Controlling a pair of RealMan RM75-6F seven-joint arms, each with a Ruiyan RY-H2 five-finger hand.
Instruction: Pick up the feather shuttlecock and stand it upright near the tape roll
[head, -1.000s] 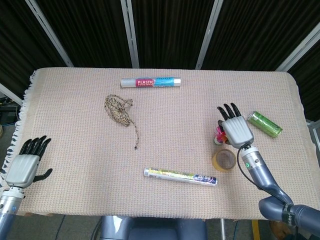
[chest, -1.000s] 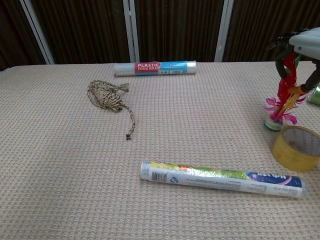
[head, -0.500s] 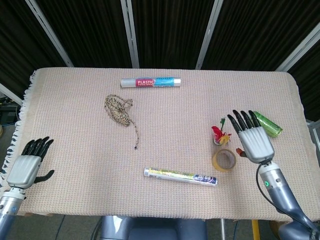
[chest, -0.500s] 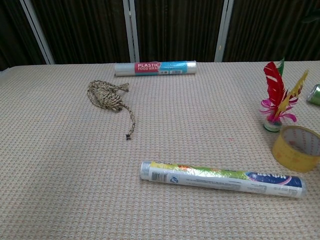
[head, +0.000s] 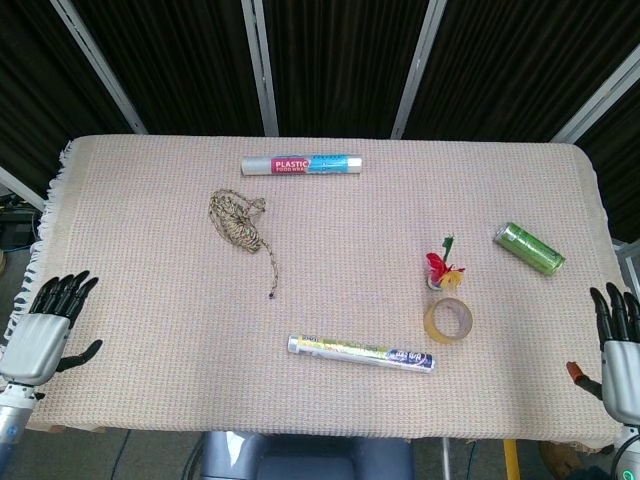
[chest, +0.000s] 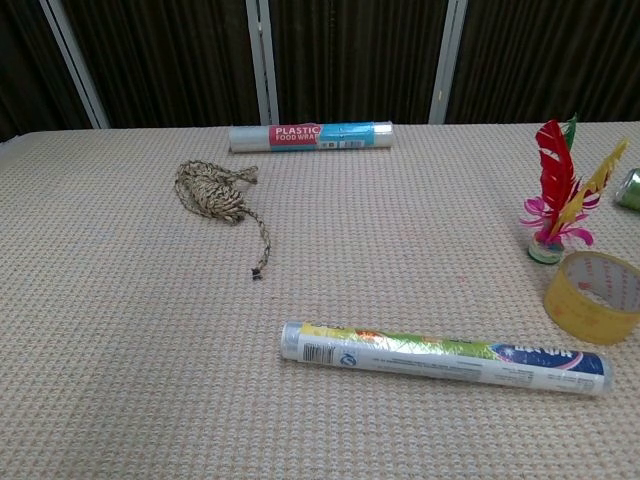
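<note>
Right hand (head: 622, 350) is cut off by the head view's bottom right corner, so only part of it shows, off the counter's (head: 150, 330) edge; its fingers (head: 606, 308) are spread and hold nothing; left hand (head: 38, 335) sits at the bottom left corner, fingers apart too, nothing in it; neither hand shows in the chest view; the green can (head: 529, 248) is cropped to a sliver at the right edge in the chest view (chest: 630, 188). The feather shuttlecock (chest: 557, 195) stands upright on its small round base, red, yellow and green feathers pointing up with a pink frill low down, just beside the yellowish tape roll (chest: 592, 296) on its far side; can't tell if they actually touch. The roll (chest: 311, 136) at the back reads "PLASTIC" on a red patch, with smaller print under it that looks like "FOOD WRAP"; the foil roll (chest: 445, 357) in front has a barcode and blue end, lettering too small to read; a twine bundle (chest: 213, 196) lies left of centre.
</note>
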